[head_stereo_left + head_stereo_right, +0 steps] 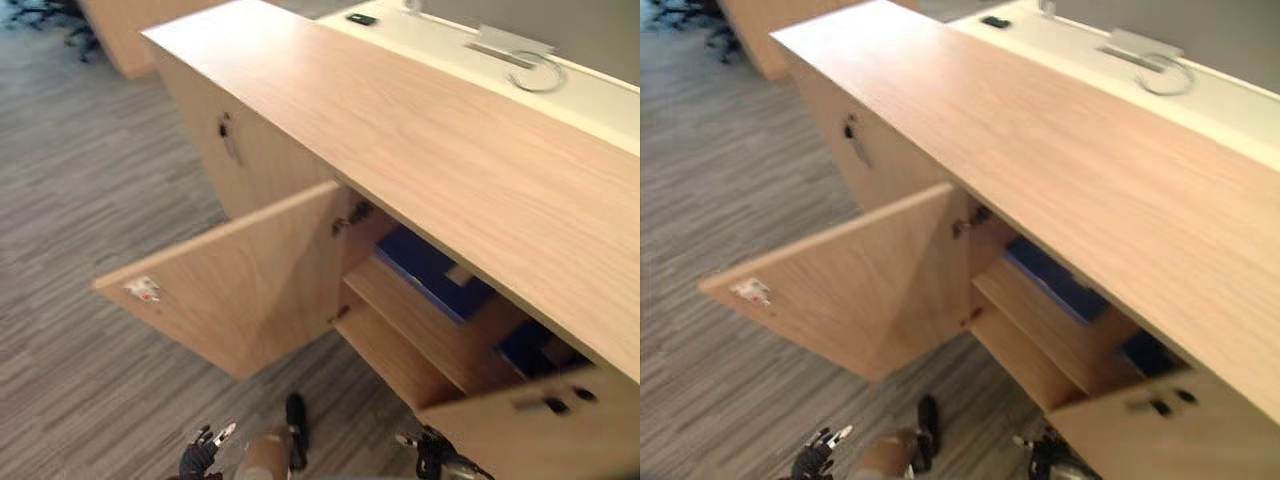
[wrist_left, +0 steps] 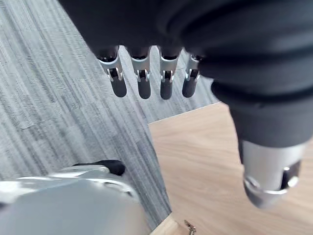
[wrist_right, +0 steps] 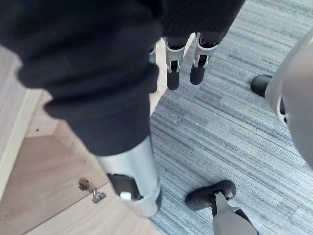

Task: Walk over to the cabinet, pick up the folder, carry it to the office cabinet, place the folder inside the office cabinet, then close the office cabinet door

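Left eye view: cabinet (image 1: pixel 400 130) is standing w/ left door (image 1: pixel 250 285) hanging wide open; blue folder (image 1: pixel 432 270) is lying flat on shelf (image 1: pixel 420 325) inside. Left hand (image 2: pixel 143 85) & right hand (image 3: pixel 173 73) are hanging low over carpet (image 1: pixel 80 200), fingers straight & apart, holding nothing.

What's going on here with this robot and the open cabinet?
The robot stands facing a wooden office cabinet whose left door is swung wide open and whose right door is partly open. A blue folder lies on the upper shelf inside, and another blue item sits lower down to the right. The left hand and right hand hang low with relaxed fingers, holding nothing. The folder looks already placed; the doors are not yet closed.
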